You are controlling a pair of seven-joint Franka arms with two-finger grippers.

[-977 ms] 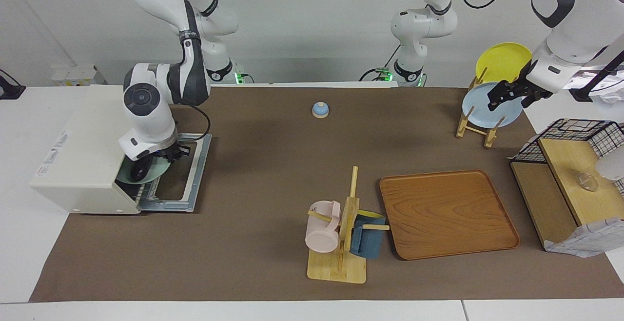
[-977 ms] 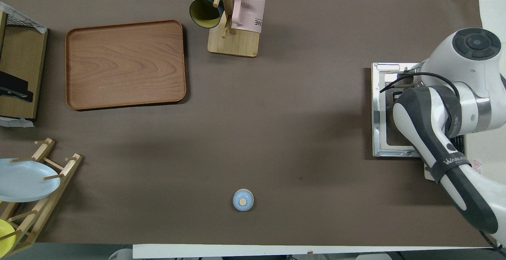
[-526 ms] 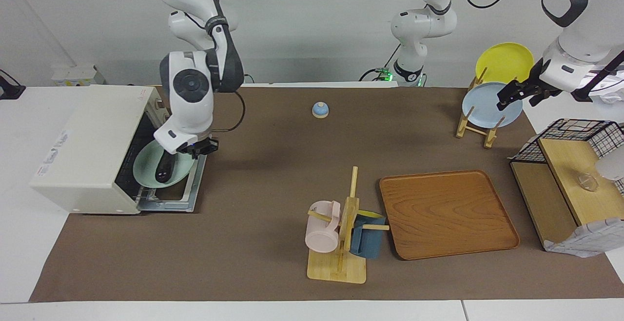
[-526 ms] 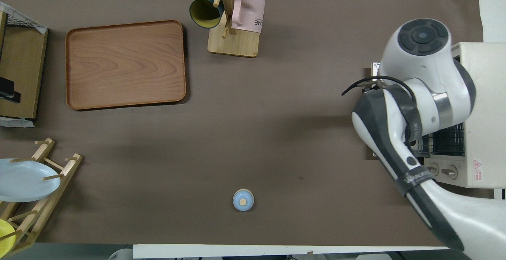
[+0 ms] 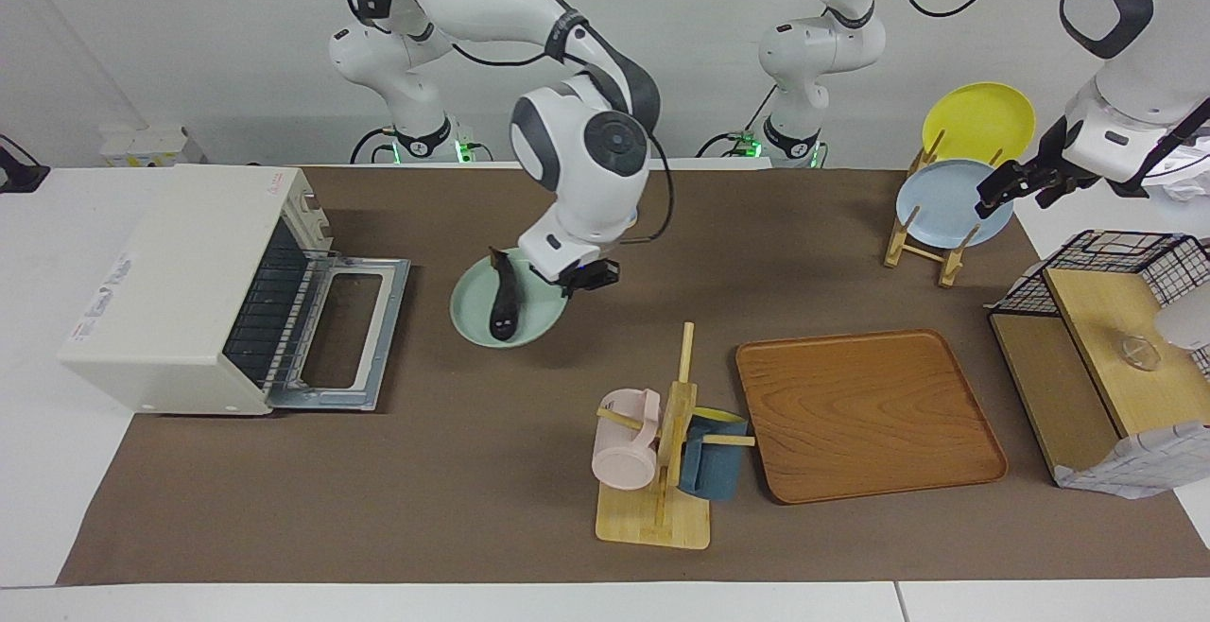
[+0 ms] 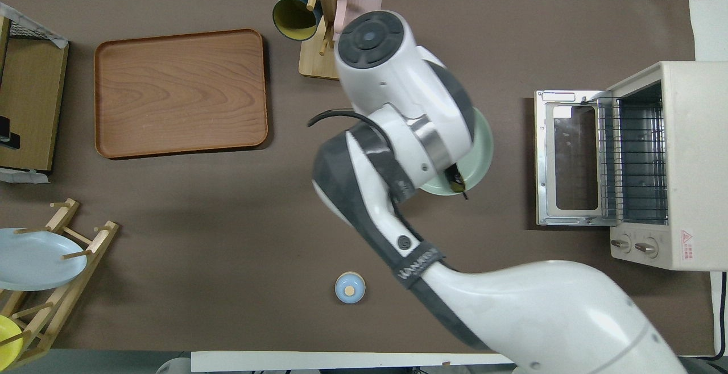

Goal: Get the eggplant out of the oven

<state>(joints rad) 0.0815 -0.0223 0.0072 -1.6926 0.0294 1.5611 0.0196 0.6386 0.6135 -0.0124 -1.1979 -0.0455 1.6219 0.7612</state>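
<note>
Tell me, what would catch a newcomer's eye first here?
Most striking is the right gripper holding a pale green plate by its rim above the brown mat, with the dark eggplant lying on it. Toward the right arm's end of the table, the oven stands with its door folded down flat. The left gripper waits in the air beside the plate rack.

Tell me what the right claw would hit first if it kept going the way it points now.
Probably the brown table mat below it. The right claw points down, shut on the rim of the green plate carrying the eggplant; nothing else shows underneath.
</note>
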